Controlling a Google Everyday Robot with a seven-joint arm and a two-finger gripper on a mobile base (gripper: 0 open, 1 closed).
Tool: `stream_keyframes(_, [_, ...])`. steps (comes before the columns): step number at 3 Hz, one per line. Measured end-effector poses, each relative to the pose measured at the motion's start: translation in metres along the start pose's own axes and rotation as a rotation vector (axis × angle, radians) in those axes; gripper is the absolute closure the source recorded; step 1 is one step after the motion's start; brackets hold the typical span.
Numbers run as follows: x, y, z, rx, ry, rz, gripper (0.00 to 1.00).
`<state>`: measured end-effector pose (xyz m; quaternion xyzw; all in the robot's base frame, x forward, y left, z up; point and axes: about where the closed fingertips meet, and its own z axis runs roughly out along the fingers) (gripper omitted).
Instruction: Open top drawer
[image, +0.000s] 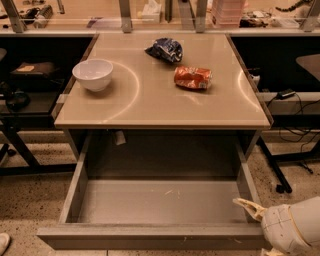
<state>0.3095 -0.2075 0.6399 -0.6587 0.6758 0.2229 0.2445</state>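
Note:
The top drawer (150, 236) is pulled far out from under the beige table (150, 107). Its grey front panel runs along the bottom of the view with small white scuff marks. Its plain grey box is empty, with a few light marks on the floor of the box (160, 200). My gripper (252, 225) is at the bottom right, at the right end of the drawer's front panel. The cream wrist (295, 227) comes in from the right edge.
On the table top stand a white bowl (93, 74), a dark blue chip bag (165, 50) and an orange-red soda can (193, 78). Dark desks with cables flank the table on both sides. A speckled floor lies below.

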Motion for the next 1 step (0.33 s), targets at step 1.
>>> stream_keyframes(1, [0.0000,0.0000,0.0000,0.000,0.000,0.000,0.00])
